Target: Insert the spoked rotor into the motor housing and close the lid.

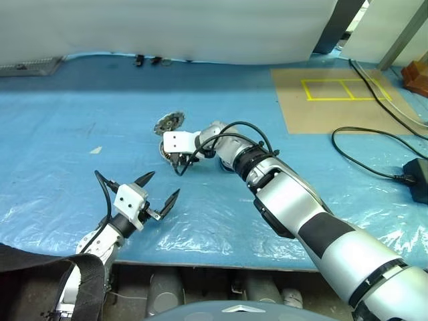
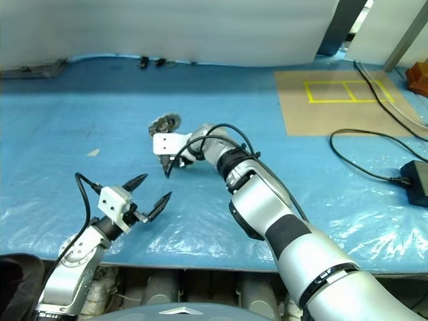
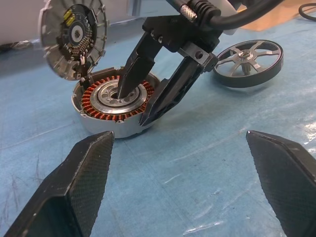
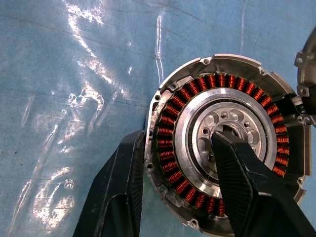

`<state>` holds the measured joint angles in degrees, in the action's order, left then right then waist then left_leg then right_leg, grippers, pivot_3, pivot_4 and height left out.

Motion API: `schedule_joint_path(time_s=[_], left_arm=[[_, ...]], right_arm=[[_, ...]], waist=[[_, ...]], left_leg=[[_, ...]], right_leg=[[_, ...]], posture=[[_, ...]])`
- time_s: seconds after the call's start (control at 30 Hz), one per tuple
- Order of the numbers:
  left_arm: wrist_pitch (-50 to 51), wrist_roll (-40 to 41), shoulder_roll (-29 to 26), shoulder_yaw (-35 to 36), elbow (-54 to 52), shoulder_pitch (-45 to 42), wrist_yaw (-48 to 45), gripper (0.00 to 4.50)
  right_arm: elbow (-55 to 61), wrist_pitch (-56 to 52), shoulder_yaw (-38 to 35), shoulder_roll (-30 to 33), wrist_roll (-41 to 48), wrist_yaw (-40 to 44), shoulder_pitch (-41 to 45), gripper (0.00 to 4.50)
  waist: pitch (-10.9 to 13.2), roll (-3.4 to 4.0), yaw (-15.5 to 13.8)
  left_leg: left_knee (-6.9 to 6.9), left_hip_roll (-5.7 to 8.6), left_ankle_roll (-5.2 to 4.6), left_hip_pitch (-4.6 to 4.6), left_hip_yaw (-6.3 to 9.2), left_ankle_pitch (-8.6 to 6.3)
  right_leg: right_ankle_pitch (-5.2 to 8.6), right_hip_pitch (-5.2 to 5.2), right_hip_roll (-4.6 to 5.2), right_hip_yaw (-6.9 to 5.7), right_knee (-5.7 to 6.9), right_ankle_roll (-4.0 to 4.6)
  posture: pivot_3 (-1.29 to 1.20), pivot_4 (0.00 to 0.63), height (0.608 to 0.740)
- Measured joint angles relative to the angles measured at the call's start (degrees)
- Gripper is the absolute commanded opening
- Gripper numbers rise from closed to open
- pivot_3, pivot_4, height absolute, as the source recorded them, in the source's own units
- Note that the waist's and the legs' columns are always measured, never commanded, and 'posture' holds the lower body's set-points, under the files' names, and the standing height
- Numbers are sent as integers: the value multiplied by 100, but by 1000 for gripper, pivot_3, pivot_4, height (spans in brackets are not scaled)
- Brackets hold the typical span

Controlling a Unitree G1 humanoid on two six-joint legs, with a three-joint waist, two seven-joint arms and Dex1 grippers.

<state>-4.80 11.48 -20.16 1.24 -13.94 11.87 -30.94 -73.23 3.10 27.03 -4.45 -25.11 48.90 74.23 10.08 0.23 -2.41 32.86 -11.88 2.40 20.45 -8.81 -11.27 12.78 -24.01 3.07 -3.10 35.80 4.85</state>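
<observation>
The motor housing (image 3: 116,101) lies flat on the blue sheet, its ring of copper windings showing around a silver hub. Its round lid (image 3: 74,37) stands open and upright at the far rim. The spoked rotor (image 3: 247,61) lies flat on the sheet just beside the housing. My right gripper (image 3: 134,106) points steeply down onto the housing, one finger in the hub hole and the other against the outer rim, closed across that wall. My left gripper (image 1: 164,184) hangs open and level a short way in front of the housing, holding nothing.
A brown board with a yellow taped rectangle (image 1: 334,100) lies at the back right. A black cable (image 1: 364,144) runs to a black power brick (image 1: 418,179) at the right edge. The table's front edge (image 1: 200,253) runs just below my left gripper.
</observation>
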Motion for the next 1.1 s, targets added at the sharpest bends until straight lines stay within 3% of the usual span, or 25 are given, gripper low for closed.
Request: schedule_joint_path(time_s=[0.37,0.5,0.7,0.93,1.1], left_arm=[[-6,56,-108,112,-30,153,-84,4500],[-10,119,-184,199,-166,418,-130,4500],[-29,194,-313,348,-260,751,-261,4500],[43,234,-378,350,-274,594,-344,4500],[151,273,-395,349,-296,453,-378,4500]], right_arm=[[546,-241,-52,173,79,1042,-123,1736],[1589,-501,18,426,173,1767,-643,1736],[4341,-1586,313,886,224,2461,-2094,1736],[4797,-2048,502,939,248,2408,-2217,1736],[4970,-2379,527,981,428,2462,-2216,3400]], waist=[[-1,-1,6],[-4,-6,0],[-8,-8,-9],[-9,-10,2],[-8,-10,7]], left_leg=[[-13,-1,0,-8,2,0],[-13,-2,0,-10,2,-1],[-43,0,0,-58,7,-1],[-51,2,0,-94,14,-1],[-51,3,0,-75,11,-1]], right_leg=[[4,4,0,3,-9,5],[4,6,-1,3,-10,5],[12,69,-1,4,-32,-9],[31,77,-1,15,-32,-42],[11,60,-2,16,-38,-7]], posture=[[0,150,740],[0,150,740],[0,150,740],[0,150,740],[0,150,740]])
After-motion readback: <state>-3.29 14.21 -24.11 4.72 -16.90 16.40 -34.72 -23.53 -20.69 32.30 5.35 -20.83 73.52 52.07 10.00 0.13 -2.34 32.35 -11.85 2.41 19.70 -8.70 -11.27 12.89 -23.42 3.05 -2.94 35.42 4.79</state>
